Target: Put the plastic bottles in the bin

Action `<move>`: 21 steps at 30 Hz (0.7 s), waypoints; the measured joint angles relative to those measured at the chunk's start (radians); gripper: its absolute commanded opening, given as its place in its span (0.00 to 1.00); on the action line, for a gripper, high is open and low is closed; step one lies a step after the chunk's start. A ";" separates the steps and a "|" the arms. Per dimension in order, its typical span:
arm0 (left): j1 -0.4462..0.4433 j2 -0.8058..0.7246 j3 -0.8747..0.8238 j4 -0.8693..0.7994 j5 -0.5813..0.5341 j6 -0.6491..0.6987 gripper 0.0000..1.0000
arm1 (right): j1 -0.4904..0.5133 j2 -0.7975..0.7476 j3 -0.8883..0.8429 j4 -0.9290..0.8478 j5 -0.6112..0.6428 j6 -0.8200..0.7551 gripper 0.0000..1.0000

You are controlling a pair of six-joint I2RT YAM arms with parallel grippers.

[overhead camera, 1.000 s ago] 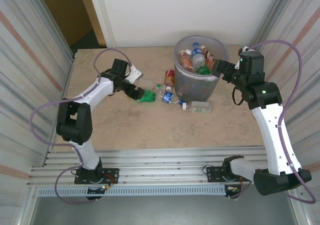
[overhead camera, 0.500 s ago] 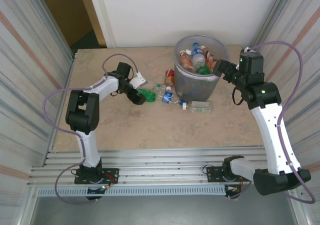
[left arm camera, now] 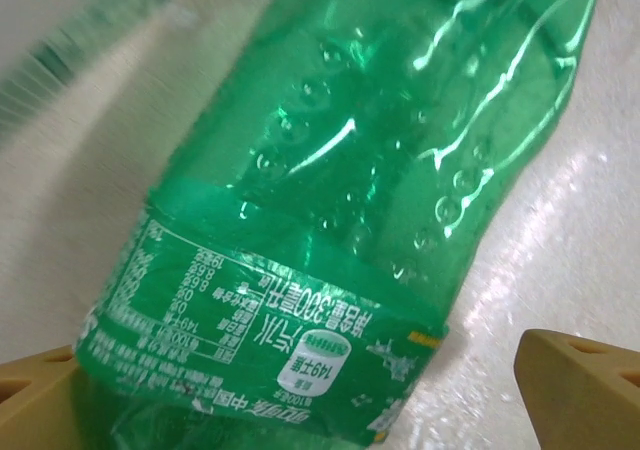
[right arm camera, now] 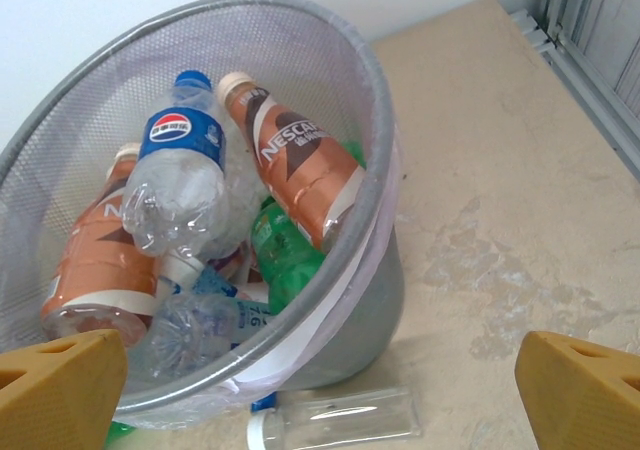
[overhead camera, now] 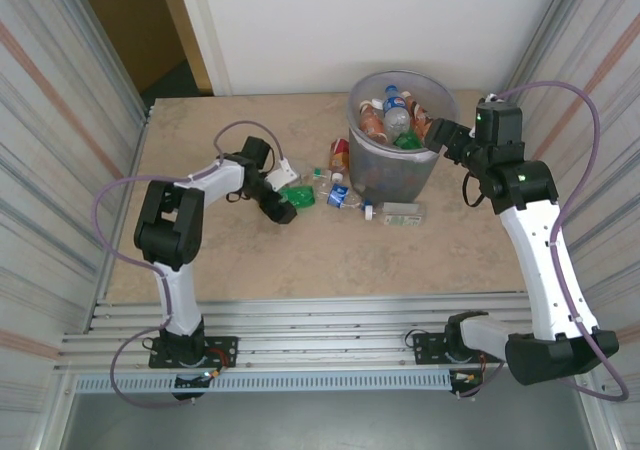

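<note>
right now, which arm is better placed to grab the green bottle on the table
Left. The left gripper is open around the green bottle on the table; the right gripper hangs open at the rim of the bin, farther off.

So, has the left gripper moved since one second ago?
Yes. The left gripper has shifted a little toward the bin and the near edge of the table; the green bottle lies between its open fingers.

Green bottle [left arm camera: 360, 170], grey bin [right arm camera: 375, 305]

White wall [overhead camera: 380, 20], beige tbl [overhead camera: 300, 260], ribbed metal sides [overhead camera: 60, 120]
</note>
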 measured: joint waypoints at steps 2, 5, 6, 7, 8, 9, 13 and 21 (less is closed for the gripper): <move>-0.007 -0.011 -0.014 -0.007 -0.001 -0.011 0.94 | 0.000 0.000 0.000 0.003 0.000 0.000 0.98; -0.026 -0.026 -0.027 -0.006 -0.018 -0.031 0.91 | 0.000 0.002 0.000 0.004 0.000 0.000 0.98; -0.035 -0.028 -0.029 -0.005 -0.029 -0.035 0.90 | -0.001 0.002 0.000 0.005 -0.001 0.000 0.98; -0.046 -0.029 -0.032 -0.002 -0.042 -0.041 0.89 | -0.002 0.003 0.000 0.005 -0.003 0.000 0.98; -0.057 -0.029 -0.035 0.002 -0.057 -0.048 0.89 | -0.002 0.003 0.000 0.005 -0.003 0.000 0.98; -0.068 -0.029 -0.039 0.004 -0.072 -0.054 0.89 | -0.003 0.004 0.000 0.005 -0.004 0.000 0.98; -0.105 -0.028 -0.053 0.015 -0.147 -0.074 0.89 | -0.008 0.004 0.000 0.007 -0.008 0.000 0.98; -0.162 -0.028 -0.060 0.043 -0.285 -0.097 0.74 | -0.014 0.004 0.000 0.008 -0.026 0.000 0.98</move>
